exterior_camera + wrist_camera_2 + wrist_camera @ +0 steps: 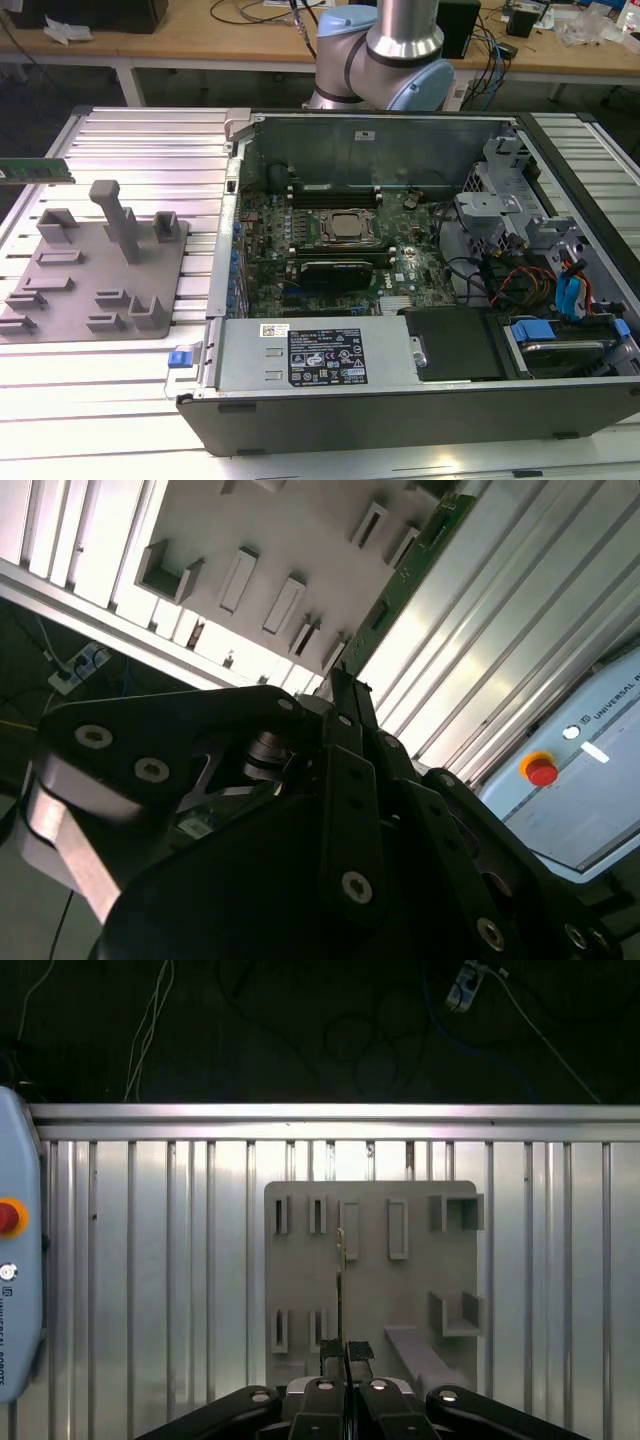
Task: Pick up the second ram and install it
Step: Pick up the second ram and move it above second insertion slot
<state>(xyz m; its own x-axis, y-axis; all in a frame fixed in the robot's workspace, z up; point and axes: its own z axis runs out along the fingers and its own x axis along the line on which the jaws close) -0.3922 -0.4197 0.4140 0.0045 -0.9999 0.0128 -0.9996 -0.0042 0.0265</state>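
The second ram [35, 172] is a long green stick that hangs level in the air at the exterior view's far left, above the grey fixture plate [95, 275]. My gripper [345, 1358] is shut on it. In the first wrist view the ram [341, 1280] shows edge-on as a thin line running out from between the fingertips, over the plate [300, 1270] and its slots. The second wrist view shows the ram [400, 585] stretching away from the black gripper [340, 685].
The open computer case [400, 400] lies on the ribbed aluminium table [150, 150], to the exterior view's right of the plate. Its motherboard carries the processor [348, 227], memory slots [340, 192] behind it and a black card [335, 270]. The arm's base [385, 55] stands behind the case.
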